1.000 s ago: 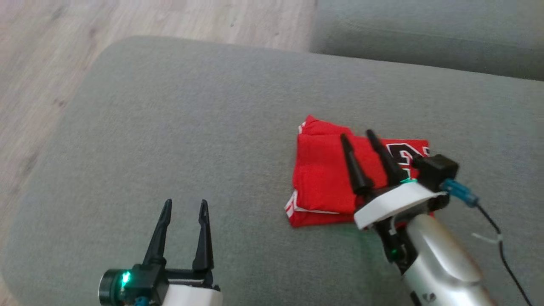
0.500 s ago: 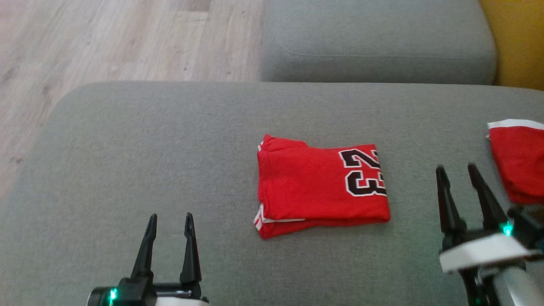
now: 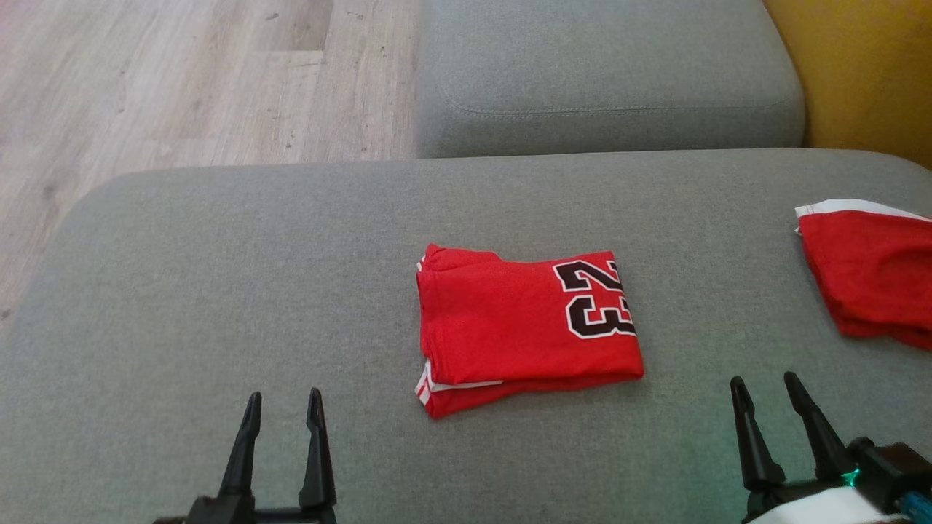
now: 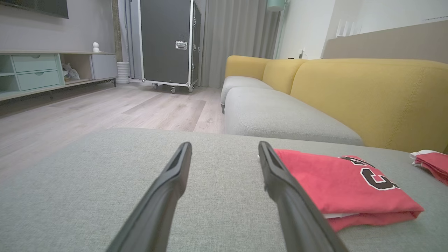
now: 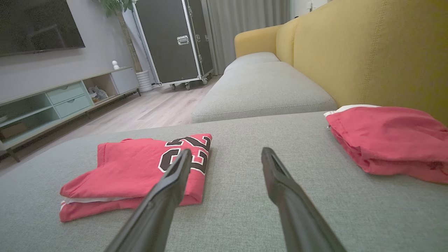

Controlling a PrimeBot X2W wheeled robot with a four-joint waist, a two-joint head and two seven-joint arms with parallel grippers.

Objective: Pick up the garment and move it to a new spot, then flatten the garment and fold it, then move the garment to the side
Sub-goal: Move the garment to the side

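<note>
The folded garment [image 3: 524,327] lies on the near cushion [image 3: 218,255], a second garment [image 3: 874,276] well right of it.

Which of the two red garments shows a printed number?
The folded garment in the middle of the cushion: black 23. The right-hand garment shows none.

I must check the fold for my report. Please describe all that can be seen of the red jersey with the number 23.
The red jersey is folded into a flat, rectangular, layered packet. Its fabric looks thin; white trim shows at its left edge, and a black, white-outlined 23 lies sideways near the right edge. It rests on the grey sofa cushion, apart from the left pincer and the right pincer.
</note>
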